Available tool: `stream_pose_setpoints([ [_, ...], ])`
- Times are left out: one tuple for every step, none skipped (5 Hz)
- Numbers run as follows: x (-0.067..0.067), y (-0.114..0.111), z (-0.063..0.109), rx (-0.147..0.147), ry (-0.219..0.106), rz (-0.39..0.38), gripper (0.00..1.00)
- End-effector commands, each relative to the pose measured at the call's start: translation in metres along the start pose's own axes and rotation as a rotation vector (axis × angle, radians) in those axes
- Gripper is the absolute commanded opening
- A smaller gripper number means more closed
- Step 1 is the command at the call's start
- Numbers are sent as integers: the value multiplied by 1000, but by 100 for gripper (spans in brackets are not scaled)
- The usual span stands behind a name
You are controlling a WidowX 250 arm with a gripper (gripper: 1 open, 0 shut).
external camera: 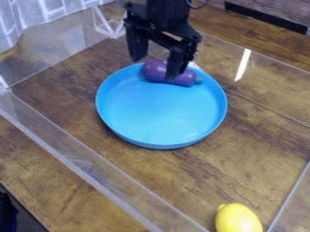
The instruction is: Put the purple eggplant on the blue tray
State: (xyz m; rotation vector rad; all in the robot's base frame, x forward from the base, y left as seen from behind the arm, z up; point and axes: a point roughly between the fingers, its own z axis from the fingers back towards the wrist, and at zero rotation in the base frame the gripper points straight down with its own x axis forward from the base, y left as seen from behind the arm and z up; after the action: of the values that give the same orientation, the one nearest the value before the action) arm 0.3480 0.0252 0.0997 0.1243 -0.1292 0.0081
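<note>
The eggplant (169, 73) is glossy purple, oblong, with rounded ends.

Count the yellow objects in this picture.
1: the yellow lemon-shaped object, at the bottom right, on the wooden surface. Others may be hidden behind the robot arm.

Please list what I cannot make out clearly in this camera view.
- Eggplant's upper side: partly hidden behind the pincer.
- Tips of the pincer: dark and blurred; touching the eggplant or not, unclear.
- Rest of the arm: cut off by the top edge.
</note>
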Motion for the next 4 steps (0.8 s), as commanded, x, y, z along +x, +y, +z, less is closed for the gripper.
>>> stream_pose_setpoints([
  [17,5,8,7,-68,5,100],
  [26,5,-2,10,-72,-4,100],
  [34,4,-11,13,-74,-7,100],
  [40,6,-17,17,-74,-4,100],
])
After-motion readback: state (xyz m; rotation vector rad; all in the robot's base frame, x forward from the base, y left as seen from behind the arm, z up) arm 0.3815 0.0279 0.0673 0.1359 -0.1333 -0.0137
